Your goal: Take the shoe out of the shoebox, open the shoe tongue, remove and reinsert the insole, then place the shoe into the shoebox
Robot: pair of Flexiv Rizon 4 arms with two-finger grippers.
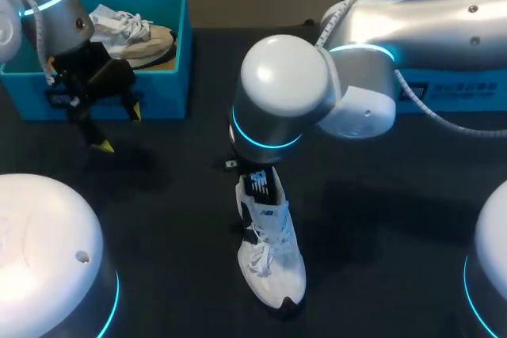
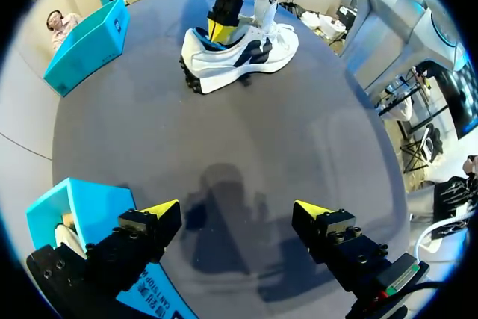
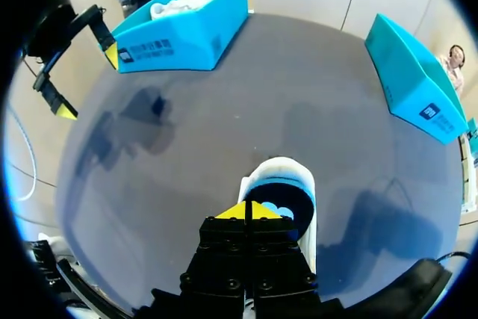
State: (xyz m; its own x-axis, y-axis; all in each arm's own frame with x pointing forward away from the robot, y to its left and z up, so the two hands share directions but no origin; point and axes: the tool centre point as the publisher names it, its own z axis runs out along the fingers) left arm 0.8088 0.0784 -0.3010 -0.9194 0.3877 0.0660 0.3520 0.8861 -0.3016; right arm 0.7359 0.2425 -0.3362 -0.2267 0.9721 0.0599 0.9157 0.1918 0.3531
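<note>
The white mesh sneaker point(image 1: 273, 259) stands at lower centre on the black table point(image 1: 380, 219), out of the turquoise cardboard shoebox point(image 1: 181, 69) at upper left. The right gripper point(image 3: 246, 211), its 2 tips pinched together, dips into the collar, perhaps nipping the blue insole point(image 3: 287, 193). The left gripper point(image 1: 119, 128) hangs spread wide and empty, clear of the work.

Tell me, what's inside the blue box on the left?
A white shoe with laces lies inside the blue box. My left arm covers the box's left part, so anything else in there cannot be seen.
</note>
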